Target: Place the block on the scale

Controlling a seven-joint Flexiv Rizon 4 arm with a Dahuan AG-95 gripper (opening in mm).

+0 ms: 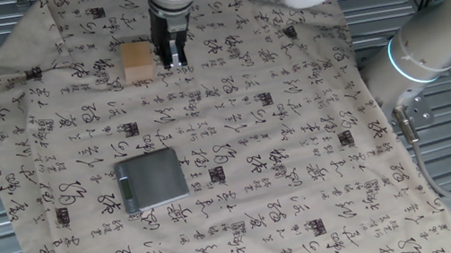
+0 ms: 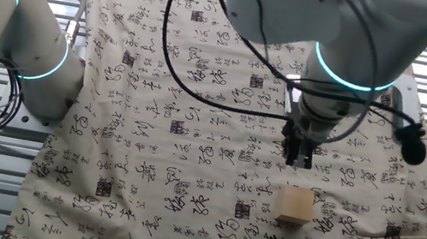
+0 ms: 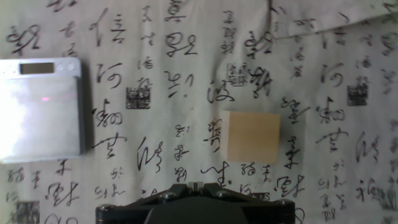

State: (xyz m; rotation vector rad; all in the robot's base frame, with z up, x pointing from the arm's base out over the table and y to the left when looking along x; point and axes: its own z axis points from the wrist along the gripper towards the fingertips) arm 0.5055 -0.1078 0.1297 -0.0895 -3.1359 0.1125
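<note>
While the end effector [image 1: 174, 59] hangs just beside the wooden block [image 1: 137, 63], fingers seemingly pressed together, grey scale [image 1: 153, 178] well apart on the cloth-covered desk [image 1: 303, 159].

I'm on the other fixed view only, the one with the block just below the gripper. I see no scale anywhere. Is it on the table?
Observer: Yes. The one fixed view shows the scale lying flat on the patterned cloth, well apart from the block.
Operator: Is anything on it?
Observer: No. In the hand view its grey top is bare, with the narrow strip along one edge.
Operator: Is the gripper around the block?
Observer: No. In the one fixed view the gripper is beside the block, not around it.
</note>
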